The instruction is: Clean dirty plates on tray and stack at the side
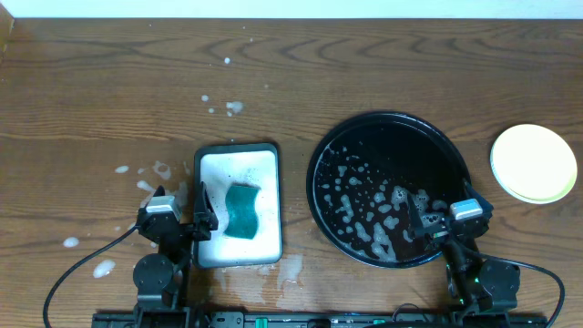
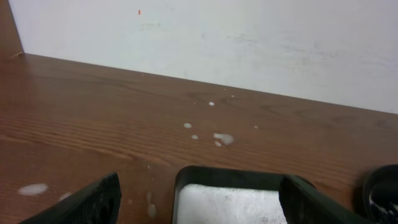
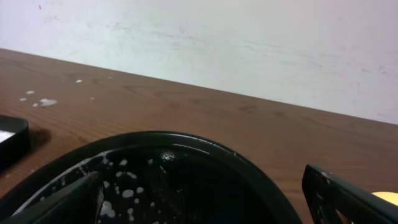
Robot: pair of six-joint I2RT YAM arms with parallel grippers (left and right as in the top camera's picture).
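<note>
**Jaws wide and empty, two arms hover at the near edge of a foam-flecked wooden counter (image 1: 91,91).**

Nearest, the left gripper (image 1: 179,213) sits at the left edge of a small white rectangular tray (image 1: 237,146) with a dark rim. The right gripper (image 1: 444,217) sits over the near rim of the round, glossy black tray (image 1: 387,116), whose bed is speckled with white suds. To its right, apart on the wood, lies a smooth yellow plate (image 1: 534,162); whether others lie beneath it cannot be told. Only the overhead view shows the teal sponge (image 1: 242,211); the wrist views add a pale wall (image 2: 249,43) beyond.
</note>
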